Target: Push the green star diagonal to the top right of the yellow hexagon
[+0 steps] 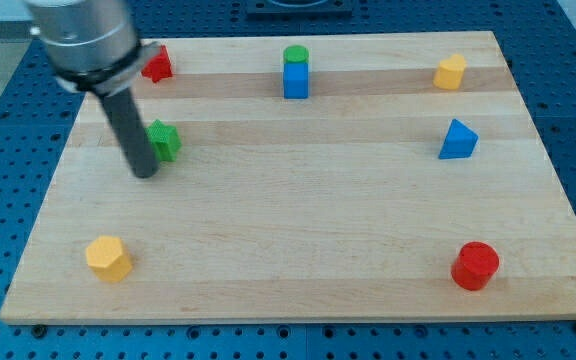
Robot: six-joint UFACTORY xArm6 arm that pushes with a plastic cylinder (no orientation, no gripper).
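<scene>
Rod down on the desk (298,240), and my tip (145,172) sits hard against the left side of the green star (164,140), touching or as near as makes no difference. This tool is a plain rod with no jaws, so there is nothing to open or close and it clamps on nothing. The rod leans up toward the view's top left, where its grey housing blurs across the corner.

The green star lies in the left part of the board, a little above mid-height. The yellow hexagon (108,258) is well below it, near the bottom left corner, slightly further to the view's left. So the star already stands above and a touch right of the hexagon, though well apart from it.

Round the rest of the board: a red block (157,64) at the top left, partly hidden behind the housing, shape hard to tell. At top centre a green cylinder (296,55) touches the blue cube (296,80) just below it. A second yellow block (450,72) sits at the top right. A blue triangle (457,139) is below that on the right side. A red cylinder (476,265) holds the bottom right corner, well apart from everything.
</scene>
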